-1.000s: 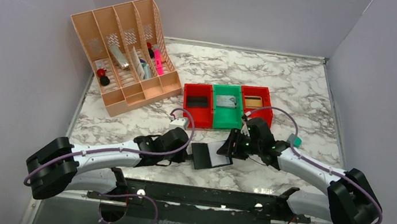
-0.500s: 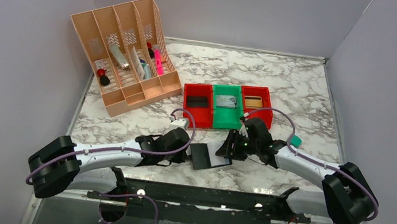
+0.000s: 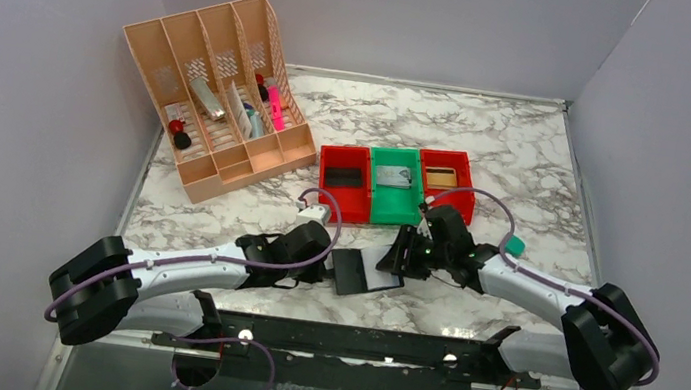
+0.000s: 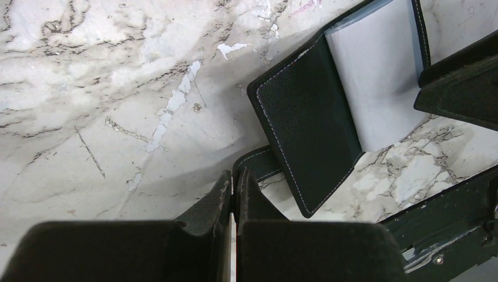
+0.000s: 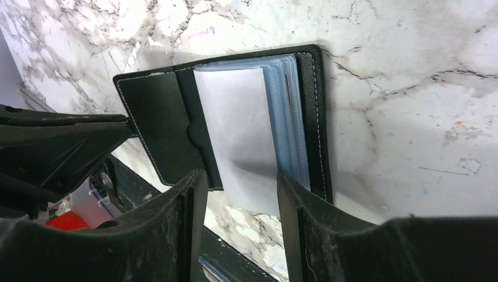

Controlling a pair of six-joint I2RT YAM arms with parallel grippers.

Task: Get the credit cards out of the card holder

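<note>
Centrally at the bottom edge of the left wrist view, the left gripper (image 4: 235, 176) is seen closed, pinched on the small black tab (image 4: 258, 161) of the card holder (image 4: 308, 129). The holder is laid open on the marble tabletop (image 4: 88, 88), with its black flap next to the tab and a pale sleeve page toward the upper right. In the right wrist view, the right gripper (image 5: 241, 194) is held open, its fingers (image 5: 191, 205) set either side of the lower edge of the stacked clear sleeves (image 5: 288, 111). Whether the sleeves hold cards cannot be told. In the top view, the holder lies at centre between both grippers, just below a row of red and green bins (image 3: 393, 211). A grey card (image 3: 392, 175) is seen in the green one.
</note>
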